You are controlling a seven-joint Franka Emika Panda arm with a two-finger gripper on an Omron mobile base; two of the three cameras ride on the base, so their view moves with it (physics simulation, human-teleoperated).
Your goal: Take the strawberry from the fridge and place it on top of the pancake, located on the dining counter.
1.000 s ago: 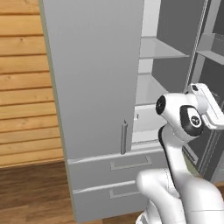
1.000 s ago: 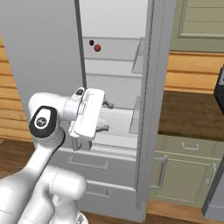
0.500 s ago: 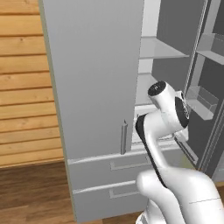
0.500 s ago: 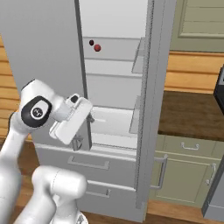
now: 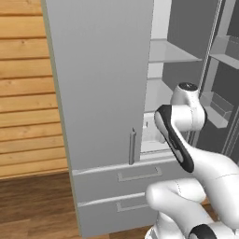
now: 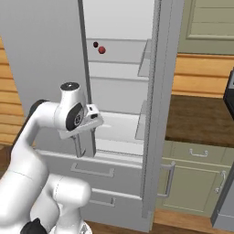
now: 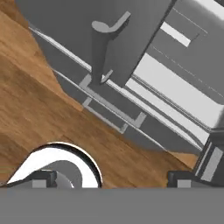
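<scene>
Red strawberry (image 6: 102,50) on fridge (image 6: 119,91) shelf, well above gripper (image 6: 87,137)

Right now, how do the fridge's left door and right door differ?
The left door is shut, its flat grey front facing the cameras; the right door is swung open, seen edge-on. The left door hides its half of the fridge; the right door's opening exposes pale shelves and a small red item. Both are light grey with slim vertical handles.
</scene>
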